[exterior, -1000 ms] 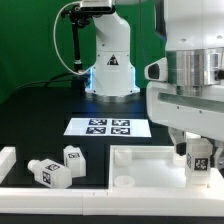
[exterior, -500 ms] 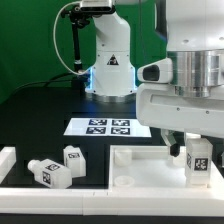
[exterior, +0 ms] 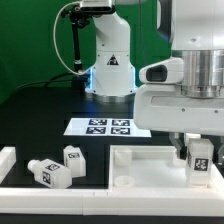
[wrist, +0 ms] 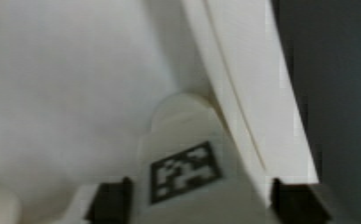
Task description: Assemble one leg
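One leg, a chunky white post with a square tag, stands upright in the near right corner of the large white panel. My gripper comes straight down over it, with a finger on each side, closing on it. In the wrist view the leg fills the space between the two dark fingertips, with its tag facing the camera; the gripper sits right beside the panel's raised rim. Two more legs lie on the table at the exterior view's left.
The marker board lies flat behind the panel. The arm's base stands at the back. A white block and a white front rail border the near left.
The arm's wrist housing has turned in place. The leg has stayed in the same corner of the panel, still between my open fingers.
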{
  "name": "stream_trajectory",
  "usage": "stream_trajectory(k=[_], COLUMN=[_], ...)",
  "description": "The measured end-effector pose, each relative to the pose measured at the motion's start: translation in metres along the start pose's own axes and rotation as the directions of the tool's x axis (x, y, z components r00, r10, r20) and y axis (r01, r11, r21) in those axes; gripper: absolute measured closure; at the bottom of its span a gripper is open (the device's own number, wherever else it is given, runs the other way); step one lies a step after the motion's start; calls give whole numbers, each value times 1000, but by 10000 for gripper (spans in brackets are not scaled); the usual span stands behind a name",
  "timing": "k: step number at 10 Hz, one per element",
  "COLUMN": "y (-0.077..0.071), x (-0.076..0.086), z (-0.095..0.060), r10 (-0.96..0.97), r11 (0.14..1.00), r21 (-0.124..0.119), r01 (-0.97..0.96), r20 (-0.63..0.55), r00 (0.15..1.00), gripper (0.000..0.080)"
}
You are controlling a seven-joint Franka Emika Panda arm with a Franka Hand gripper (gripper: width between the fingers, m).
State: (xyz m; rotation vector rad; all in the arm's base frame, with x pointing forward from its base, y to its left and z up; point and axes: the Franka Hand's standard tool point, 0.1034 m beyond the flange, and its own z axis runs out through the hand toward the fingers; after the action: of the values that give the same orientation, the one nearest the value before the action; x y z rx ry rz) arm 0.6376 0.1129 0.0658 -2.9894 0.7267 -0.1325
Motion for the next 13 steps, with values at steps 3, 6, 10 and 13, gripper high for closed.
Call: stream_trajectory(k=[3, 6, 10, 13], y=[0, 2, -2, 2], x=[0, 3, 2, 1], z=[0, 1, 3, 4], r10=[196, 582, 952, 805], r11=[981, 813, 297, 589], r21=[0, 8, 8, 28], r01=[-196, -582, -955, -808], r20=[1, 29, 78, 64], r00=[981, 813, 296, 590], gripper=[515, 515, 515, 320])
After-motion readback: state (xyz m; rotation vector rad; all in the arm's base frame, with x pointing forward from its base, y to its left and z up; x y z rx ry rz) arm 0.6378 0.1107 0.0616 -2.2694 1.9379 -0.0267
